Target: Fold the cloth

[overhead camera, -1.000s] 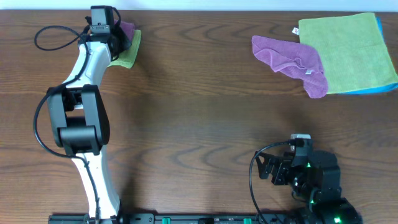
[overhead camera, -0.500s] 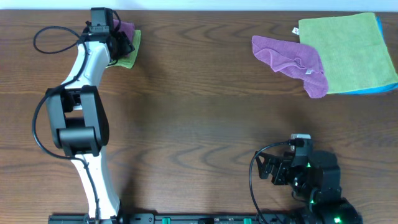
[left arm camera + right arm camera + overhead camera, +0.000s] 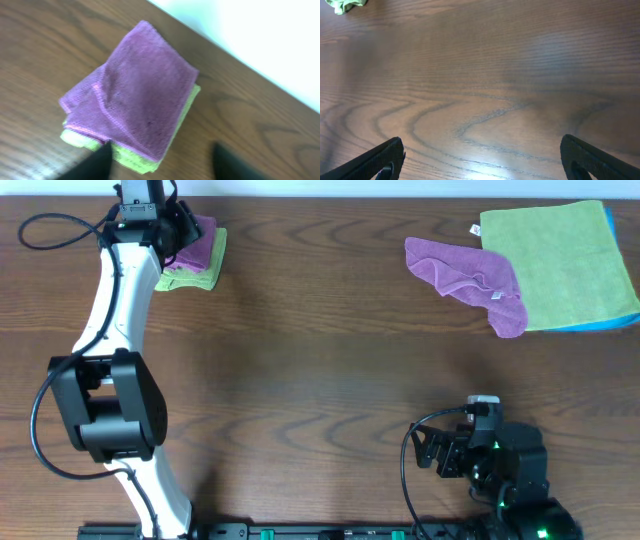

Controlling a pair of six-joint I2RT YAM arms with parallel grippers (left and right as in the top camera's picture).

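The cloth (image 3: 145, 95) lies folded on a folded green cloth (image 3: 195, 277) at the upper left of the overhead frame, near the table's (image 3: 320, 380) far edge. The left gripper (image 3: 160, 167) hovers beside it, fingers spread, holding nothing. The right gripper (image 3: 480, 160), lower right, gapes wide over bare wood, empty.

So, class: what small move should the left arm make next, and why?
Probably lower the left gripper back down to the purple cloth. Its jaws stand open, holding nothing, and the purple cloth already lies folded on the folded green cloth, but it still seems to need some adjusting.
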